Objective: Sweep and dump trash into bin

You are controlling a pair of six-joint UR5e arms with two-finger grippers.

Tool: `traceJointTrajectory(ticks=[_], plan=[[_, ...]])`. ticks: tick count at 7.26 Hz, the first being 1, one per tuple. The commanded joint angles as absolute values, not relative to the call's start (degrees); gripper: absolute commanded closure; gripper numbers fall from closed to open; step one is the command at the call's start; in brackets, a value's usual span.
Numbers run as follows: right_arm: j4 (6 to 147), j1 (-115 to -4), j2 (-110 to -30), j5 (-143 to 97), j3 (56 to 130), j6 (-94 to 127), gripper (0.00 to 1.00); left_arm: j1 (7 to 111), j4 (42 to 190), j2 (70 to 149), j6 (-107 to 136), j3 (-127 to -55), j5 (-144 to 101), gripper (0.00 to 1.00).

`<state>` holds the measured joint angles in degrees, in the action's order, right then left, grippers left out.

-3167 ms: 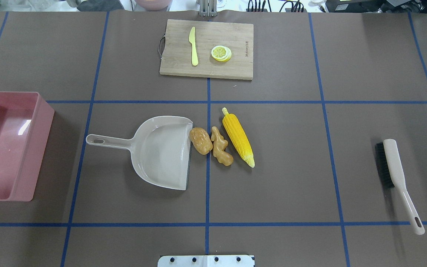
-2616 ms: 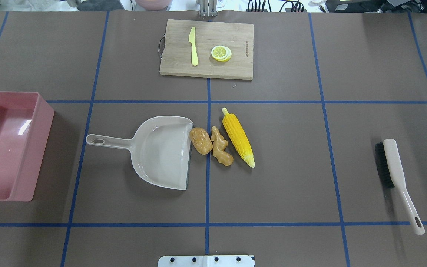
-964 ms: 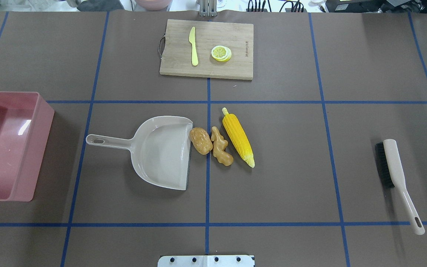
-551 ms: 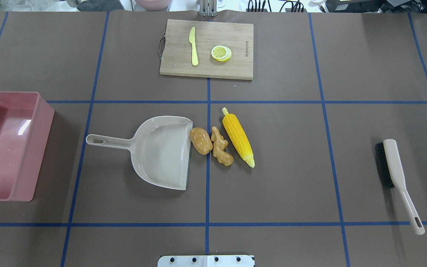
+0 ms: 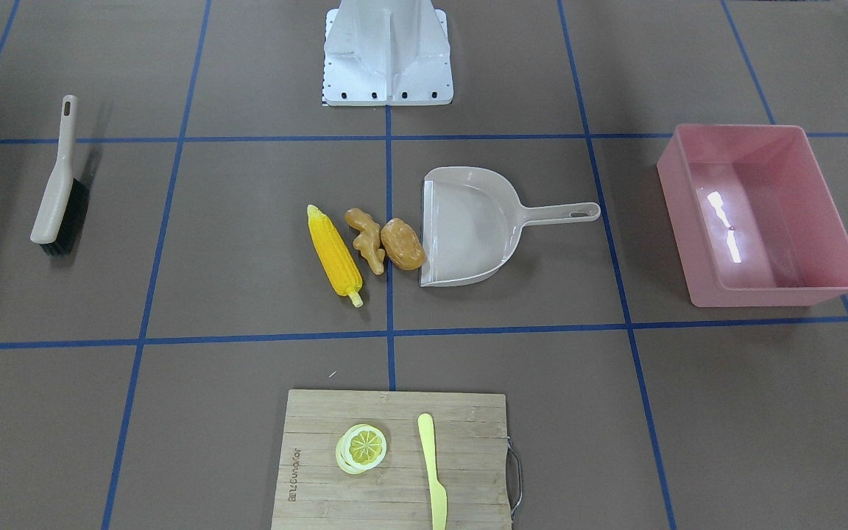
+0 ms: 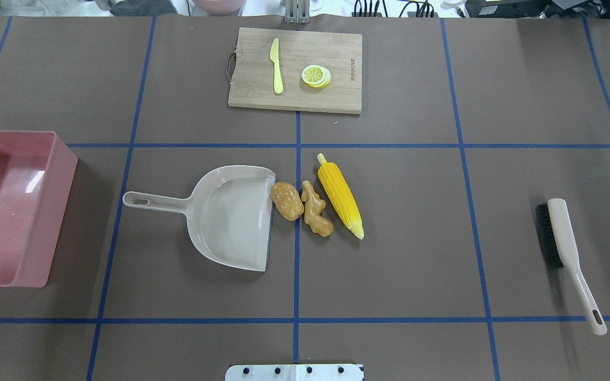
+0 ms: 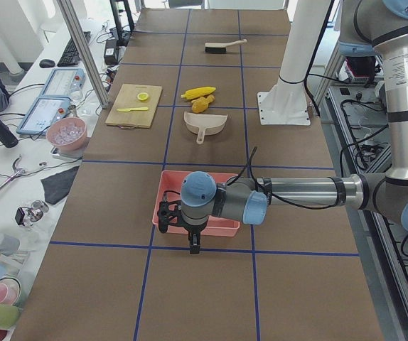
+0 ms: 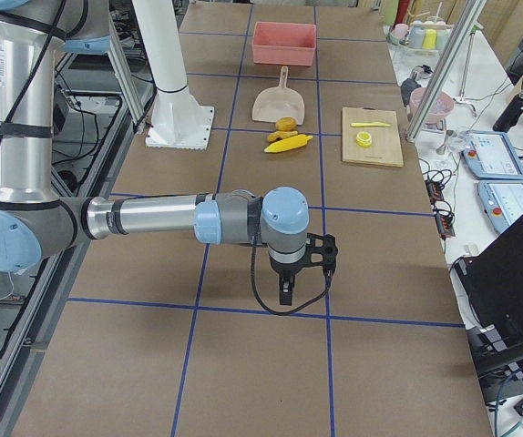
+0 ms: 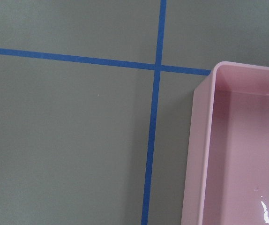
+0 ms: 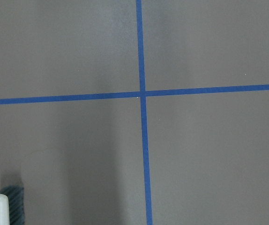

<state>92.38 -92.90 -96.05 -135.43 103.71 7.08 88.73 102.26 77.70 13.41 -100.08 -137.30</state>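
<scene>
Bare table is seen on the right side of the corn cob, all the way to the brush, so the row can be approached from there unhindered. From the left it is walled off. The ginger root lies just beside the corn, and the potato appears to touch the open lip of the dustpan. Bare bands are left between this row and the cutting board, and toward the base plate. The dustpan's handle is kept well apart from the bin. The bin's outer end is overhung by the left gripper. Bare table beyond the brush is overhung by the right gripper.
</scene>
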Motion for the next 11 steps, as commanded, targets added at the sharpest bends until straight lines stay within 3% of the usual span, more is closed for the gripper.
traceJointTrajectory(ticks=[1,5,9,11], plan=[[92.0,-92.6,-97.2,-137.5,105.9,15.5,0.00,88.9,102.1,77.0,13.4,-101.0,-137.0,0.01],[91.1,-84.8,-98.3,-139.2,108.1,16.8,0.00,90.3,102.1,76.6,13.3,-101.3,-137.0,0.01],[58.7,-70.6,-108.1,-137.7,109.0,45.0,0.00,90.1,102.0,75.8,13.4,-100.9,-136.8,0.01],[55.2,-63.9,-109.6,-136.8,111.8,51.8,0.00,89.9,102.1,76.4,13.4,-100.9,-136.8,0.01]])
